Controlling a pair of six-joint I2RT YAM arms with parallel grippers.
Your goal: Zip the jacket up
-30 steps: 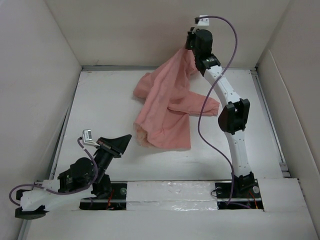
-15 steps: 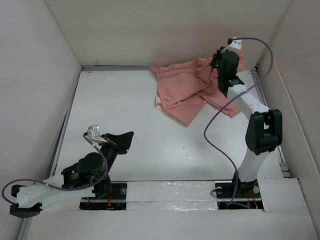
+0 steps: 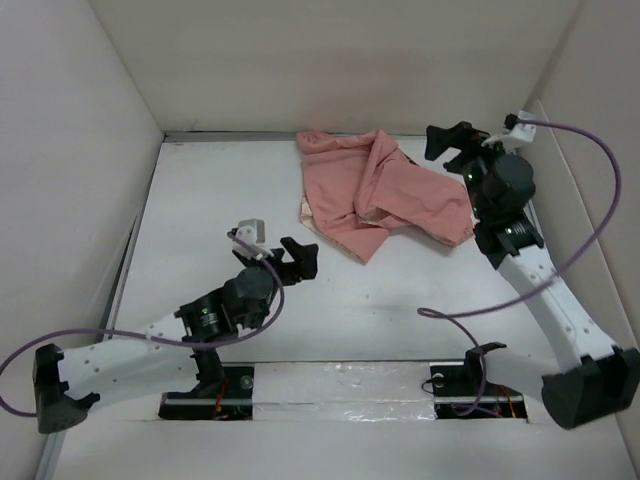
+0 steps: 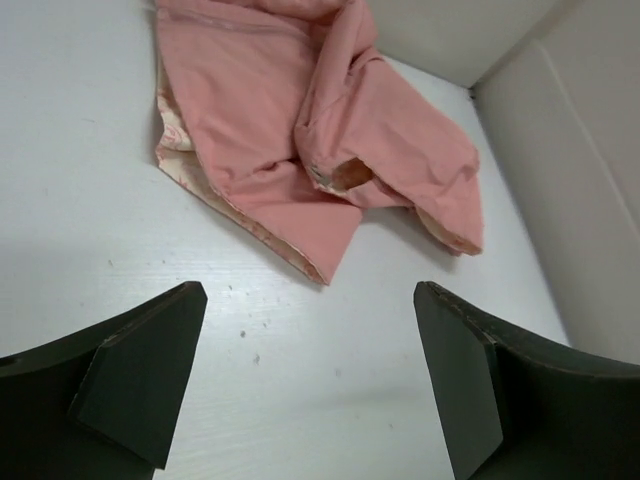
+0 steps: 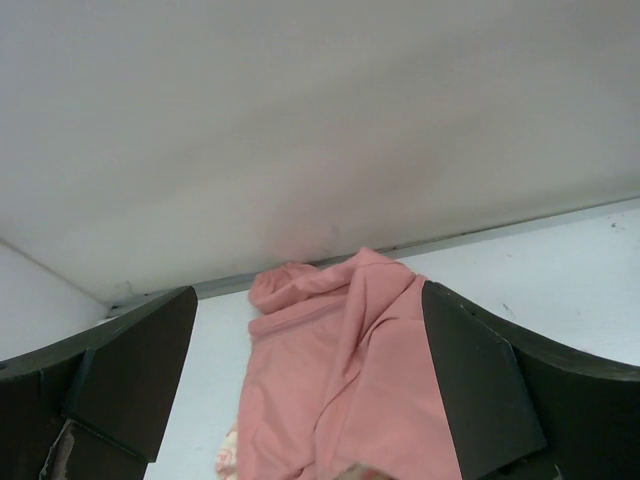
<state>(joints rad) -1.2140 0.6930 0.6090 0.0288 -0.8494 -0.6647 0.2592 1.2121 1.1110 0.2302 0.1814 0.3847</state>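
White table (image 3: 200, 230), crumpled pink jacket (image 3: 385, 195) at far right

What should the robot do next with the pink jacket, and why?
Probably reach the left gripper forward to the near edge of the jacket and pinch it, to start spreading it flat. The jacket lies bunched and folded over itself, so it likely cannot be zipped like this. The left gripper and the right gripper are both open and hold nothing.

Plain white walls (image 3: 330, 60) box this space in on three sides. The white surface (image 3: 200, 220) carries tiny dark specks under soft, even light, and a taped strip (image 3: 340, 378) runs along its near edge.
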